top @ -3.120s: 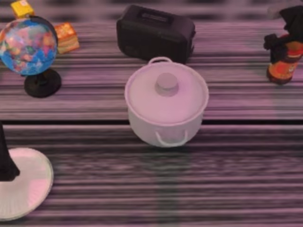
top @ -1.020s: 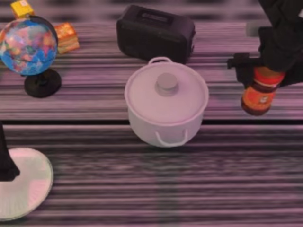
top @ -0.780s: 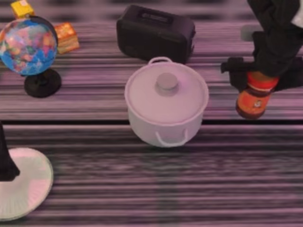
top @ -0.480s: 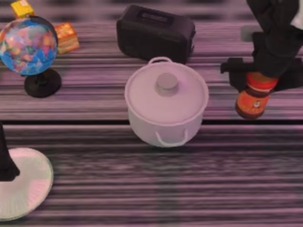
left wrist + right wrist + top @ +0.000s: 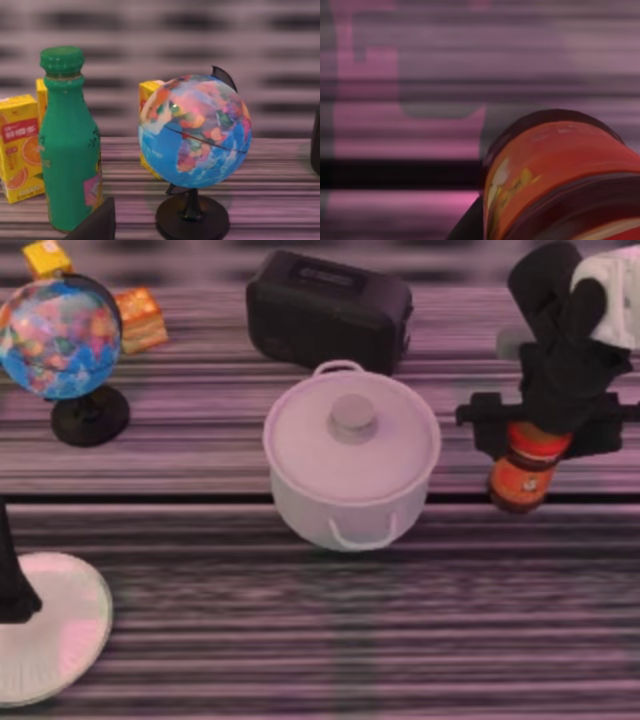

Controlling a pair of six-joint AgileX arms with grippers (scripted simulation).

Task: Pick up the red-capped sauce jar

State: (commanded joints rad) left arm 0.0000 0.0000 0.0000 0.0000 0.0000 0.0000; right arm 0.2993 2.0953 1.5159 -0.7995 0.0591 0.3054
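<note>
Hanging from the right gripper [image 5: 545,430], the red-capped sauce jar [image 5: 522,472] is up off the table [image 5: 300,640], near the right edge and about halfway between the far edge and the middle. The gripper's two fingers are closed tight on the red cap from both sides. The jar tilts a little, with its bottom toward the near side. In the right wrist view the jar [image 5: 555,175] fills the corner, very close, with its orange label and dark bottom showing, and the striped table lies beneath it.

Just to the left of the jar, in the middle of the table, sits the white pot [image 5: 350,462] with its lid on. The jar and the pot are apart. Behind the pot, near the far edge, is a black case [image 5: 328,308].

By the far left corner stands a globe [image 5: 60,340] on a black foot. Behind it are an orange carton [image 5: 142,320] and a yellow carton [image 5: 47,257]. The left wrist view shows the globe [image 5: 195,132] too, with a green bottle [image 5: 67,145] and juice cartons [image 5: 20,147] beside it.

The left arm [image 5: 12,580] is parked at the left edge, by the near corner, over a white round plate [image 5: 60,640]. I cannot tell if its fingers are open or closed.
</note>
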